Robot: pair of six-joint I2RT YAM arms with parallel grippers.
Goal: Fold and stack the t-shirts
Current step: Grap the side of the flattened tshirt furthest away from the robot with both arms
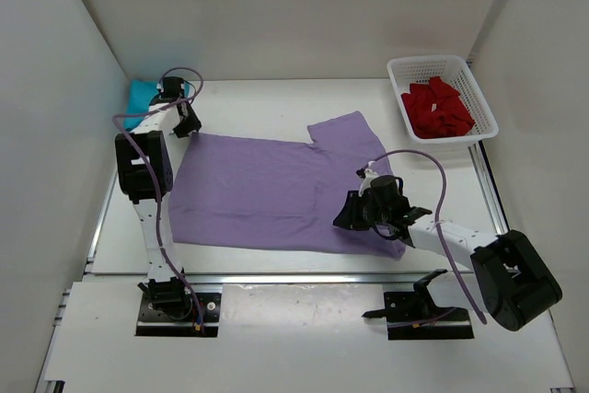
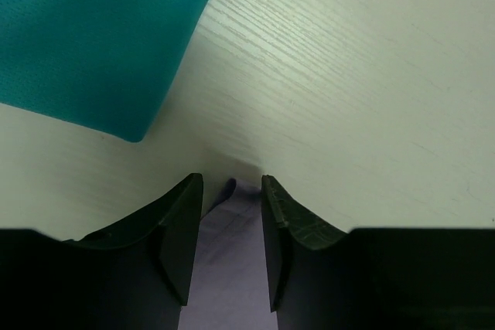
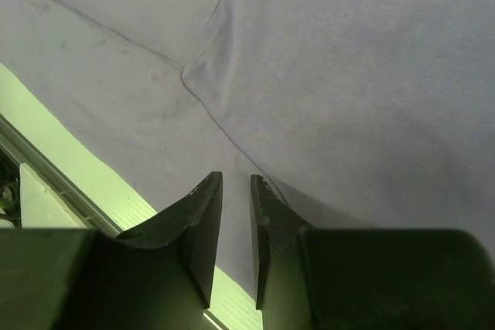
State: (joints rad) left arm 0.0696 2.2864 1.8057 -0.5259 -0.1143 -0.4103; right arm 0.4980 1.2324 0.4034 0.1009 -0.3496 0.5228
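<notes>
three shirts, teal [image 1: 140,95], lavender [image 1: 267,192], red [image 1: 438,108]; left fingers [image 2: 268,192] half parted, right fingers [image 3: 256,192] barely parted.

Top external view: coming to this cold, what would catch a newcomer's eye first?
The lavender t-shirt, spread flat in the middle, dominates, with the left gripper at its far left corner and the right gripper over its near right edge. Then the red t-shirt heaped in the white basket at far right, and the teal t-shirt in the far left corner.

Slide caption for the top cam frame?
Mid-task: lavender shirt spread flat, left gripper at its far-left corner, right gripper at its near-right; teal shirt far left, red shirt in basket.
</notes>
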